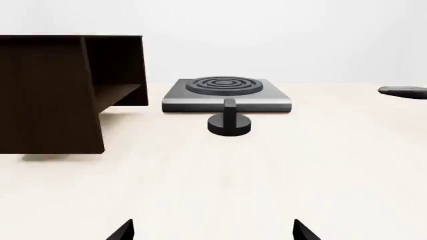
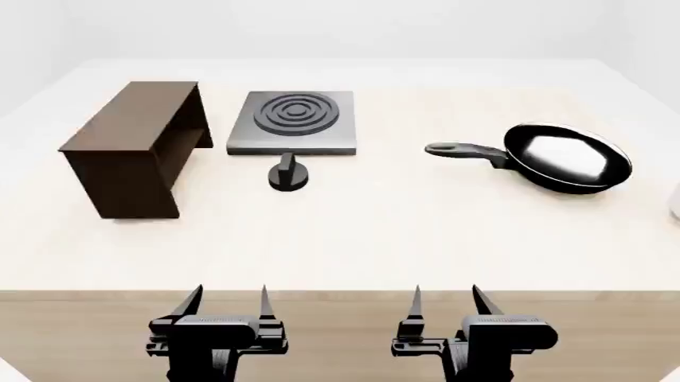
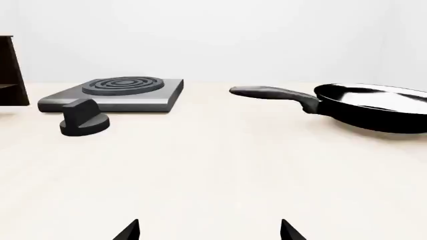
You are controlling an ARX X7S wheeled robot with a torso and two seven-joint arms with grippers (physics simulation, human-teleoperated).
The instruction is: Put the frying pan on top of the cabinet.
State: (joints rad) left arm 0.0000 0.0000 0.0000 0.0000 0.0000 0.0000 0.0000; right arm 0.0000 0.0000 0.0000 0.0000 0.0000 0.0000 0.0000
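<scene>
The frying pan [image 2: 568, 157] is black with a glossy inside and sits on the table at the right, its long handle [image 2: 463, 150] pointing left. It also shows in the right wrist view [image 3: 373, 107]. The cabinet [image 2: 133, 147] is a dark brown wooden box at the left, its open front facing right; it also shows in the left wrist view [image 1: 60, 92]. My left gripper [image 2: 228, 301] and right gripper [image 2: 444, 301] are both open and empty at the table's near edge, far from the pan and the cabinet.
A dark grey burner plate [image 2: 292, 121] with concentric rings lies between the cabinet and the pan. A small black knob [image 2: 288, 173] stands just in front of it. A white object [image 2: 676, 199] shows at the right edge.
</scene>
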